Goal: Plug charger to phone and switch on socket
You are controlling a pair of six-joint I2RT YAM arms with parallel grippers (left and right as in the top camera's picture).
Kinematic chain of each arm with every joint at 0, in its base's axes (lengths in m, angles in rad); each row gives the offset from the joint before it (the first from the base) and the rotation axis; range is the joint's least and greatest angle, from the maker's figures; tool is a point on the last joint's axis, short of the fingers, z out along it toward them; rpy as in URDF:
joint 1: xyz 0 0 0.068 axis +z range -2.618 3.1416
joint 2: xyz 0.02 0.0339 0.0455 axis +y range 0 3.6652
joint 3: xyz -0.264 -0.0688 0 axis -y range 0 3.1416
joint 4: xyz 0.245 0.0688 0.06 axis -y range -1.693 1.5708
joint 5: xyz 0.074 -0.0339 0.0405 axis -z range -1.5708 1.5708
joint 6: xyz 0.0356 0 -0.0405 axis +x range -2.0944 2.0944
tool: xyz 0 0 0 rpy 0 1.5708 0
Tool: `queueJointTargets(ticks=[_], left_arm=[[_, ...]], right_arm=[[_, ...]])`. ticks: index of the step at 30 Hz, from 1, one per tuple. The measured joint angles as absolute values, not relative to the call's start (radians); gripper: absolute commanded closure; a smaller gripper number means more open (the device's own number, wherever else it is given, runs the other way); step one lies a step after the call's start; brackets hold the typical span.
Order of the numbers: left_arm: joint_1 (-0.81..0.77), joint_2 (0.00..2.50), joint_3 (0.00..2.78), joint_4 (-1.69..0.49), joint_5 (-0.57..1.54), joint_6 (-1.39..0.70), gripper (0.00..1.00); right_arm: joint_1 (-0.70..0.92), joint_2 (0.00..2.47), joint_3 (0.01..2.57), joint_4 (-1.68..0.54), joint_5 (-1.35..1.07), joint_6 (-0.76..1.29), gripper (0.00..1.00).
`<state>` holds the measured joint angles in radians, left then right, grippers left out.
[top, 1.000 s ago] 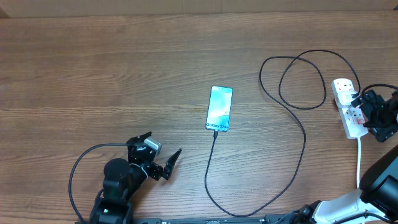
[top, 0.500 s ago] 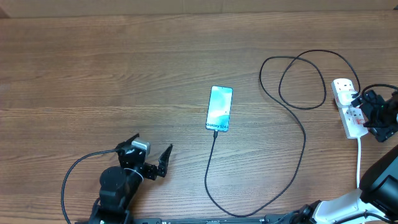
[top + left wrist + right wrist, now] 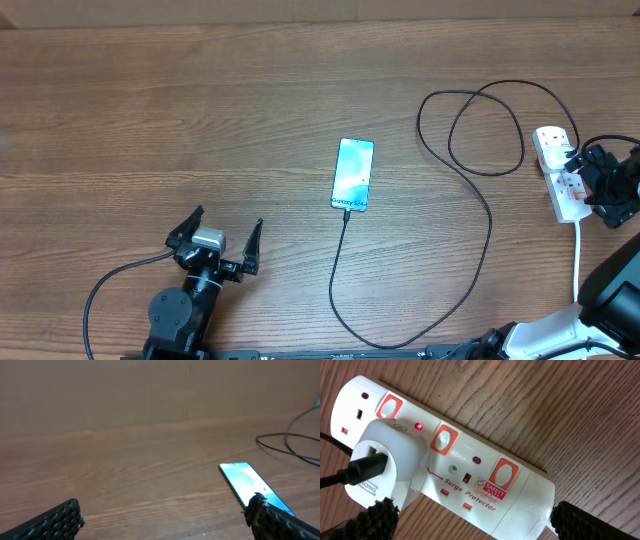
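Observation:
The phone (image 3: 353, 175) lies screen-up in the middle of the table, also seen in the left wrist view (image 3: 252, 487). The charger cable (image 3: 487, 215) runs in loops from the socket (image 3: 560, 172) and meets the phone's lower end (image 3: 346, 213). My left gripper (image 3: 222, 238) stands open to the phone's lower left, holding nothing. My right gripper (image 3: 584, 183) hangs open just over the socket (image 3: 470, 475), one finger at either side. A white adapter (image 3: 390, 460) with the black plug (image 3: 365, 467) sits in the socket, and a small red light (image 3: 418, 426) glows beside it.
The socket's white cord (image 3: 578, 260) runs down toward the table's front right edge. A black arm cable (image 3: 110, 290) loops at the front left. The wooden table (image 3: 200, 120) stretches bare to the left and back.
My left gripper has drawn back leftward, away from the phone, and turned to point up the table. The right gripper, phone and cable have stayed put.

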<state>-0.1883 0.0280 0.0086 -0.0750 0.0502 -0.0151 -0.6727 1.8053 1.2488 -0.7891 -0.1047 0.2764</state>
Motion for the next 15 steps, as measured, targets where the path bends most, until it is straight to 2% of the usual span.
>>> queueJointTargets(ticks=[8,15], left_arm=[[-0.110,0.017,0.009,-0.076,0.025,0.004,0.00],[-0.108,0.017,0.009,-0.076,0.025,0.026,0.00]], right_arm=[[-0.673,1.805,1.249,-0.789,-0.105,0.276,0.00],[-0.673,1.805,1.249,-0.789,-0.105,0.277,0.00]])
